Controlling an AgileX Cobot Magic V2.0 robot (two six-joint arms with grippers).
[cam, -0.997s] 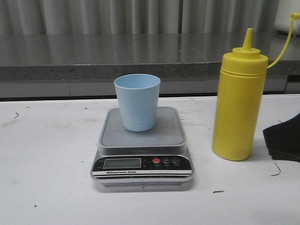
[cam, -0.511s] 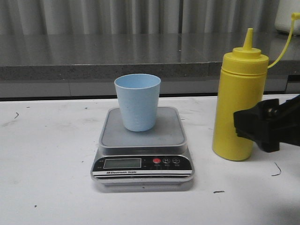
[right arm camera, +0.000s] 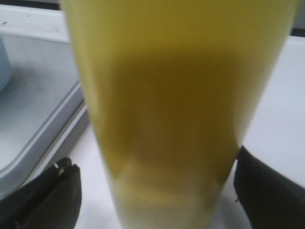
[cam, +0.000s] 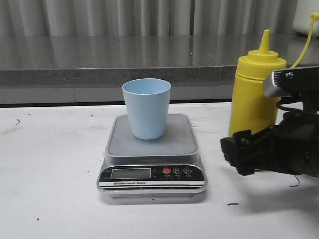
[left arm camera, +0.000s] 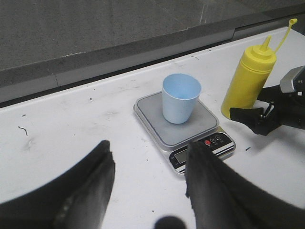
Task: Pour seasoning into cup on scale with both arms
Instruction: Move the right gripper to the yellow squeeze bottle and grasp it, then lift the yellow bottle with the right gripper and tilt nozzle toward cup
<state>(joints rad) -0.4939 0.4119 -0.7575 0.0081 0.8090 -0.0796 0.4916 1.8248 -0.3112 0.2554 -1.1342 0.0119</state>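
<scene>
The light blue cup (cam: 146,107) stands upright on the steel platform of the scale (cam: 149,147) at the table's middle. The tall yellow seasoning bottle (cam: 251,94) stands on the table right of the scale, its cap hanging off on its tether. My right gripper (cam: 249,149) is open at the bottle's lower part. In the right wrist view the bottle (right arm camera: 167,95) fills the gap between the fingers (right arm camera: 47,195), with white table showing on both sides. My left gripper (left arm camera: 150,191) is open and empty, high over the table's near left, looking at the cup (left arm camera: 181,98), the scale (left arm camera: 186,138) and the bottle (left arm camera: 248,81).
A raised grey stone ledge (cam: 99,55) runs along the back of the white table, with a corrugated wall behind it. A white object (cam: 306,17) stands on the ledge at the far right. The scale's corner (right arm camera: 28,119) lies close beside the right gripper.
My right gripper has come in from the right edge and moved left, and its open fingers now flank the bottle's lower part. The bottle, cup and scale have not moved.
</scene>
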